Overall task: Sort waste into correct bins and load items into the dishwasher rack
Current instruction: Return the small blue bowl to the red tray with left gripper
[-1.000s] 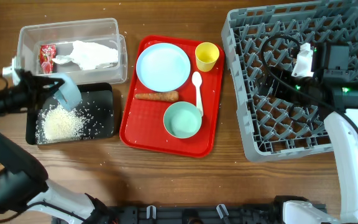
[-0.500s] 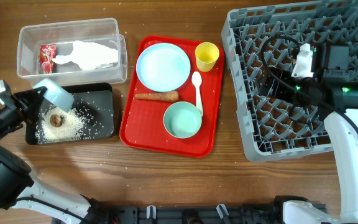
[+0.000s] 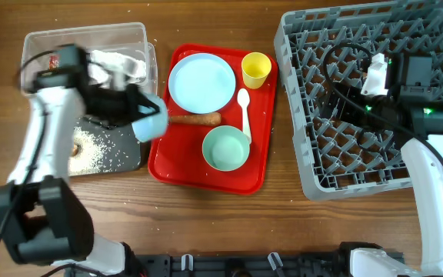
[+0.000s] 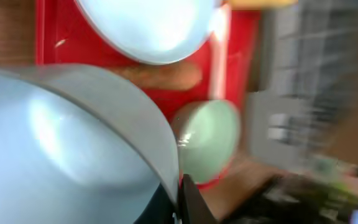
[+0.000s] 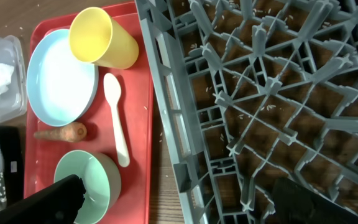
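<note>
My left gripper (image 3: 134, 114) is shut on the rim of the light blue bowl (image 3: 152, 121), holding it tilted over the left edge of the red tray; the left wrist view shows the bowl (image 4: 73, 143) large, with the gripper (image 4: 180, 200) at its rim. Rice (image 3: 92, 148) and a brown lump (image 3: 74, 148) lie in the black tray (image 3: 131, 151). The napkin (image 3: 120, 63) is in the clear tub (image 3: 83, 35); the wrapper is mostly hidden by my arm. Plate (image 3: 201, 82), yellow cup (image 3: 256, 69), spoon (image 3: 244, 106), carrot (image 3: 198, 118) and green bowl (image 3: 225, 148) lie on the tray. My right gripper (image 5: 182, 202) is open over the grey rack (image 3: 375, 154).
The red serving tray (image 3: 206, 175) lies between the bins and the rack. Rice grains are scattered on the wood around the black tray. The rack's left wall (image 5: 166, 118) stands close to the tray's right edge. Cables run over the rack near my right arm.
My left arm has swung from left of the black tray to the right, carrying the blue bowl to the red tray's edge. The right arm has not moved.
</note>
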